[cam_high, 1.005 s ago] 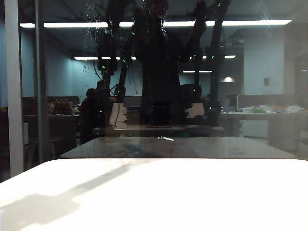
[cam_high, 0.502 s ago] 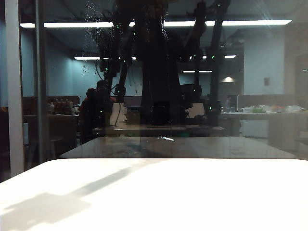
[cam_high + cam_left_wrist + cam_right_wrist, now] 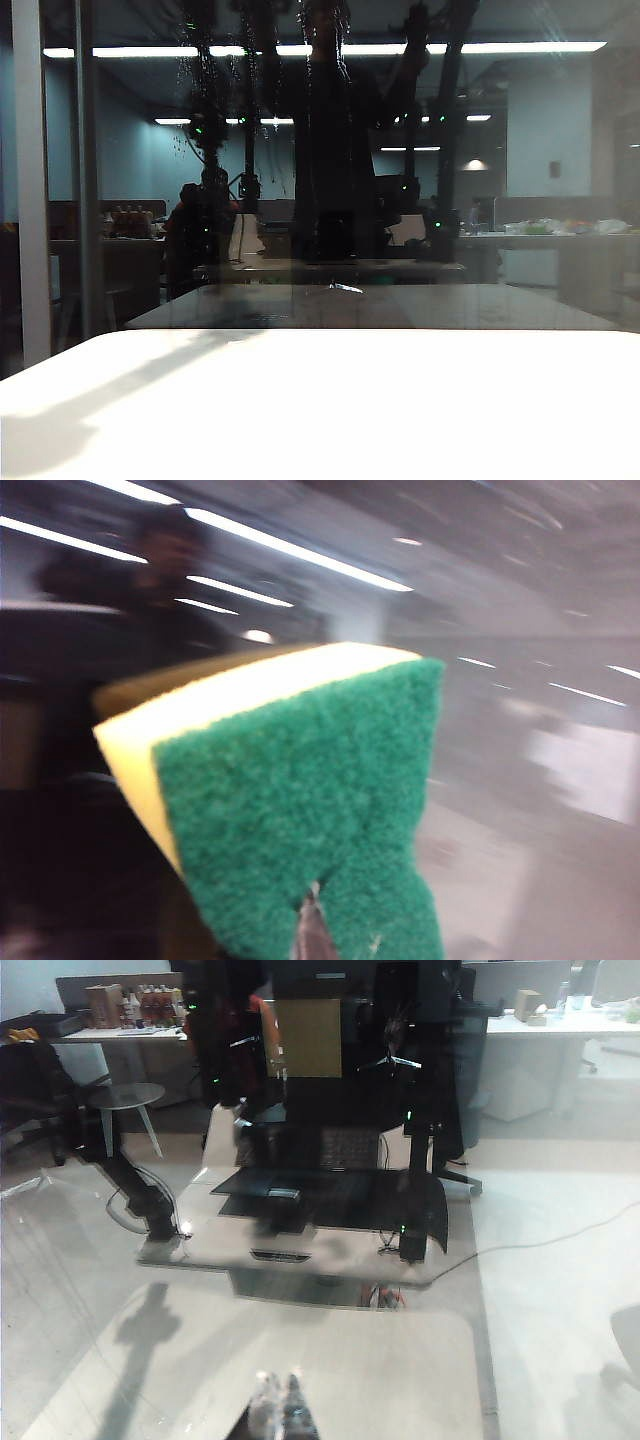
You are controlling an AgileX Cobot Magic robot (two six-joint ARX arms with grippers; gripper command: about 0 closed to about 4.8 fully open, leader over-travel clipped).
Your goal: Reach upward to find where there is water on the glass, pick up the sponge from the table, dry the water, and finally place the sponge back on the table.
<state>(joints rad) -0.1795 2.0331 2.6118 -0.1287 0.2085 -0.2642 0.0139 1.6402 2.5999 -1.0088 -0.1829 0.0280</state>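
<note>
the sponge (image 3: pixel 300 800) is held tight in the left gripper (image 3: pixel 312 930), up near the glass (image 3: pixel 560 150). the right gripper (image 3: pixel 278 1400) is seen with its jaws pressed together, holding nothing, over the table (image 3: pixel 400 400).

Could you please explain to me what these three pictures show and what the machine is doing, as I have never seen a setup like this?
This is a two-armed robot, each arm ending in a two-finger gripper. The exterior view looks across a white table at a big dark glass pane that mirrors the robot and the room. Pale streaks of water sit high on the pane, left of the middle. The other two pictures come from cameras on the wrists. The left wrist view is filled by a yellow and green sponge, held in the shut left gripper. The right wrist view shows the right gripper, its fingertips together and holding nothing, facing the glass. No object is seen on the table.
</note>
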